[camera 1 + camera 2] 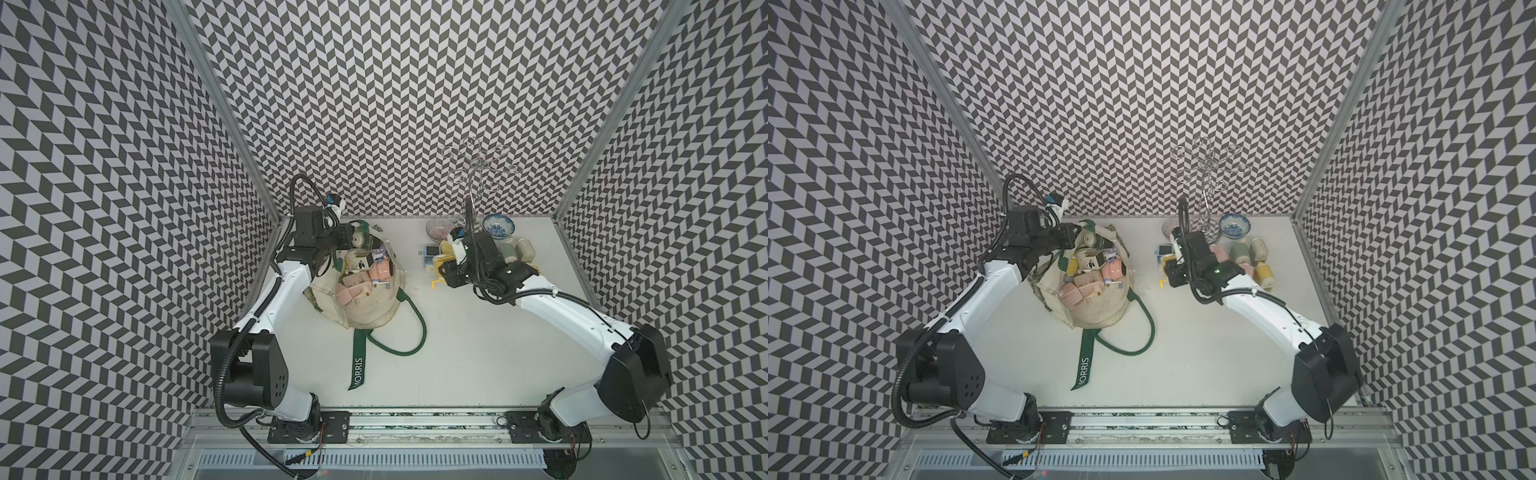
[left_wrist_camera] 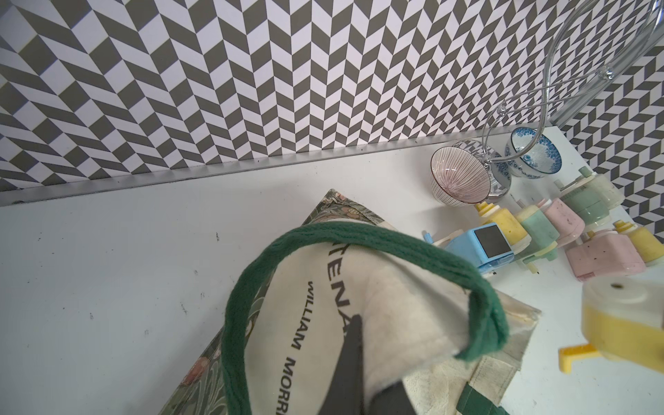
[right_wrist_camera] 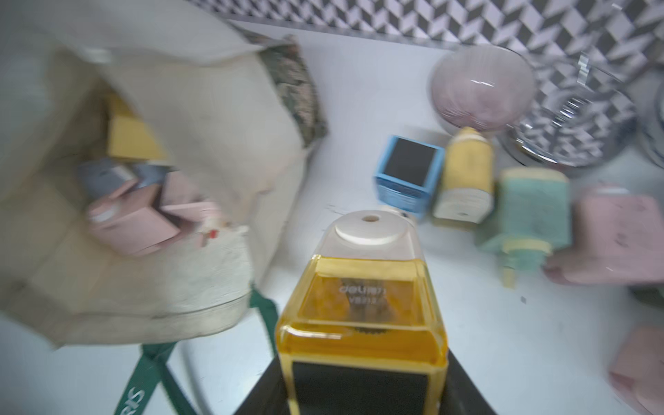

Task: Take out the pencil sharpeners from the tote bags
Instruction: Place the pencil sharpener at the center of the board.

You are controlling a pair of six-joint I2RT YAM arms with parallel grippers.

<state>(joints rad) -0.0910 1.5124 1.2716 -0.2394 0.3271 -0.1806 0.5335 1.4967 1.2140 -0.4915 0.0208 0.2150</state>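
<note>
The cream tote bag (image 1: 370,309) (image 1: 1100,309) lies at the left of the table with its mouth open and its green straps trailing toward the front. Several pink, yellow and lilac pencil sharpeners (image 1: 353,286) fill it. My left gripper (image 1: 352,243) (image 2: 363,355) is shut on the bag's cream rim at the far side, holding it up. My right gripper (image 1: 448,271) (image 3: 363,388) is shut on a yellow pencil sharpener (image 3: 363,305) (image 2: 625,323), held just above the table, right of the bag. A blue sharpener (image 1: 430,252) (image 3: 409,172) and several pastel ones (image 1: 1246,253) lie at the back right.
A pink striped bowl (image 1: 440,227) and a blue patterned bowl (image 1: 498,225) stand at the back right by a chrome wire stand (image 1: 478,166). Patterned walls close the table on three sides. The loose "MORRIS" strap (image 1: 359,365) lies along the table's front middle.
</note>
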